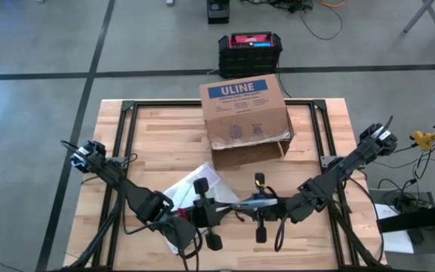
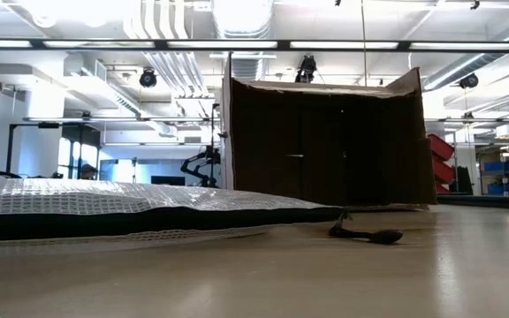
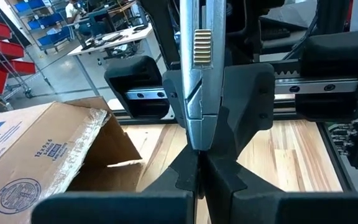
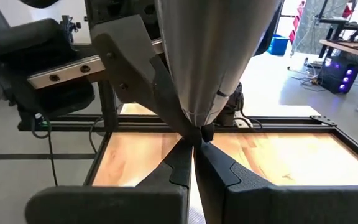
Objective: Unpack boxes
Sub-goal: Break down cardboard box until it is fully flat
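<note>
The left gripper (image 1: 225, 208) and the right gripper (image 1: 266, 205) meet at the near middle of the table (image 1: 331, 151), above the wood. Both are closed on the same thing, a slim silver object (image 1: 246, 205) that spans between them; I cannot tell what it is. In the left wrist view the fingers (image 3: 185, 177) pinch its end, and in the right wrist view the fingers (image 4: 182, 163) do the same from the other side. A clear plastic bag (image 1: 191, 189) lies flat on the table under the left arm, on the near left. The cardboard box (image 1: 244, 113) stands at the far middle of the table, its open side turned to the near edge. Behind the table a black-and-red case (image 1: 251, 50) sits on the floor.
</note>
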Controlling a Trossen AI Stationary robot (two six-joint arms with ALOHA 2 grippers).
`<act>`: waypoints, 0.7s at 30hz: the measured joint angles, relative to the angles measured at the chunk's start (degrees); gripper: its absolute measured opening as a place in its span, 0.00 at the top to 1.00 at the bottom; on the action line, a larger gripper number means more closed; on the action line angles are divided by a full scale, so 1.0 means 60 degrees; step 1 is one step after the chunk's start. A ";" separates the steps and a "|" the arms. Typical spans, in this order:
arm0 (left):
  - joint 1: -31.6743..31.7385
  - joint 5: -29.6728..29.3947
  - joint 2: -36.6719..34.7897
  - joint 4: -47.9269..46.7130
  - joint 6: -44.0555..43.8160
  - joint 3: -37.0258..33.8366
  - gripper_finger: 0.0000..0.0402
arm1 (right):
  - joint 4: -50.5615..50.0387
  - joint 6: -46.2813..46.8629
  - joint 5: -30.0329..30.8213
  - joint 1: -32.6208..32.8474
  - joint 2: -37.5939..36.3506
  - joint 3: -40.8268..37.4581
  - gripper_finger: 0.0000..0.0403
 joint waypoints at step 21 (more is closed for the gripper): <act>0.0022 -0.0067 -0.0011 -0.0366 -0.0324 -0.0015 1.00 | -0.0551 0.0429 -0.0084 0.0184 -0.0352 0.0015 0.73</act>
